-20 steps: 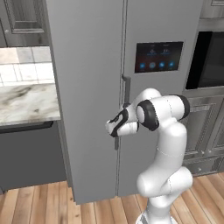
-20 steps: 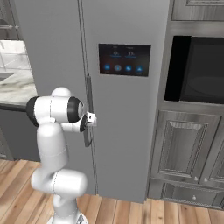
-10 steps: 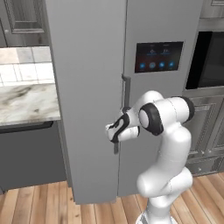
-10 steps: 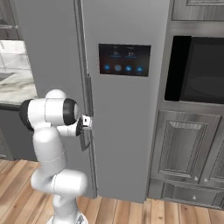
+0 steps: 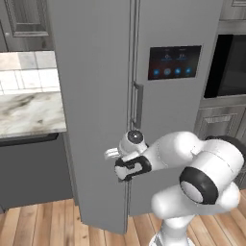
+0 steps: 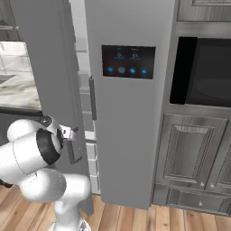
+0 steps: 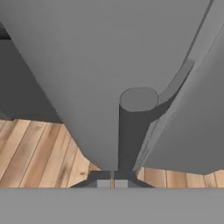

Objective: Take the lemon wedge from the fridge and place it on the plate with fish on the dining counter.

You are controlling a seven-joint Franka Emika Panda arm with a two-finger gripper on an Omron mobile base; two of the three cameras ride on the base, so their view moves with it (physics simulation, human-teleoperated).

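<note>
The fridge is a tall matte grey side-by-side unit standing between a marble worktop on its left and dark grey panelled cabinets with a black built-in oven on its right. Its right door carries a dark dispenser panel with a row of small blue lights and a vertical grey bar handle near the centre seam. The left door stands swung partly outward, so that in the right base view a narrow slice of the pale interior and shelf edges shows in the gap between the two doors. The left door's own bar handle runs down the hand view as a dark grey round-ended post rising from between the fingertips.

The pincer sits low at the left door's free edge, its jaws pressed together with almost no gap between the tips; whether they are pinching the handle cannot be told. Wooden plank flooring lies below the door.
</note>
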